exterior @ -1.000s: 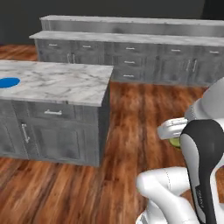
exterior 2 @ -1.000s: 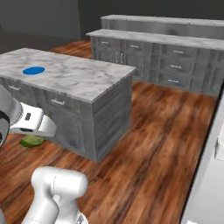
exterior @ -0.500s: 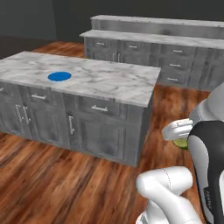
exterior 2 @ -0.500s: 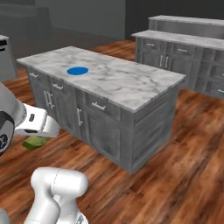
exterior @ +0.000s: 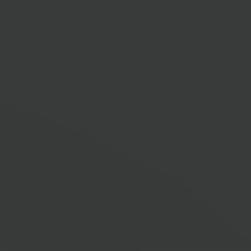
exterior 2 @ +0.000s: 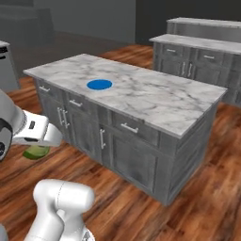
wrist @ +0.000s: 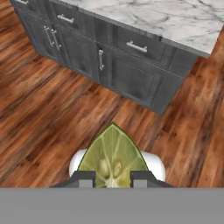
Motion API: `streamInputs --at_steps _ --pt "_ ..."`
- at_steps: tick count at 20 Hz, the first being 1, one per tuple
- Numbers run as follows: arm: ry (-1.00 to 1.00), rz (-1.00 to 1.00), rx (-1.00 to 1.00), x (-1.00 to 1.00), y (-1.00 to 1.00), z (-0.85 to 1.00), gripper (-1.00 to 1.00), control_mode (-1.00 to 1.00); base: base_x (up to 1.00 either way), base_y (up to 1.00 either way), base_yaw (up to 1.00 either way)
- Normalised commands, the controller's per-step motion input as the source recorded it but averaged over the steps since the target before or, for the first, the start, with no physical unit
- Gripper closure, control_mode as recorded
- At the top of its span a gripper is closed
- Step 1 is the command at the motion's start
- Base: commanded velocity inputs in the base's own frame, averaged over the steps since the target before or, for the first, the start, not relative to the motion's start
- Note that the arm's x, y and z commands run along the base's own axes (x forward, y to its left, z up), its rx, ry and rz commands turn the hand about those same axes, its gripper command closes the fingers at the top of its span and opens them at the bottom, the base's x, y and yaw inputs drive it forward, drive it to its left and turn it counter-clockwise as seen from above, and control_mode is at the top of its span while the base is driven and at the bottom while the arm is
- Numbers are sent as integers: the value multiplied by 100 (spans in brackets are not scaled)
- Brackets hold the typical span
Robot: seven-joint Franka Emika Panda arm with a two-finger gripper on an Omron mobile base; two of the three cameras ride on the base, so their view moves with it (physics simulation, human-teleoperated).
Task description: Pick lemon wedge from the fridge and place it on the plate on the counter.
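Pincer point(wrist: 112, 180) sits closed on the lemon wedge point(wrist: 113, 156), which fills the gap between the two dark fingertips point(wrist: 83, 178) in the hand view, cut face up and pointed end aimed toward the cabinets. From the right base view the same wedge point(exterior 2: 36, 152) peeks out green under the white hand, held high over the wood floor point(exterior 2: 197, 188) and well short of the worktop point(exterior 2: 155, 101).

So the picking part looks done and this reads as the carry step: wedge in hand, robot facing the island, nothing placed yet. Next move probably calls for keeping the hand up above the marble edge, since right now the wedge already hangs above the level of the top, then reaching in over it to the plate point(exterior 2: 99, 84) and letting go. The plate lies flat on the marble near the middle of the top, away from the near edge.

What's in the way is mainly the island itself: the grey cabinet fronts point(wrist: 131, 72) with their metal handles point(wrist: 138, 47) face the hand straight on, but going forward without rising first would clear them. Further back, another run of grey cabinets point(exterior 2: 202, 52) stands along the wall, well apart from everything. The left base view is just flat dark grey, nothing readable there.
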Motion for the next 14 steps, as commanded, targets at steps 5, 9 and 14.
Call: streamInputs --at_steps 5,9,14 --pt "0 0 0 0 0 0 100 100 75 55 -21" --pt "0 0 0 0 0 0 100 100 79 55 -26" --pt "0 0 0 0 0 0 100 100 88 37 -25"
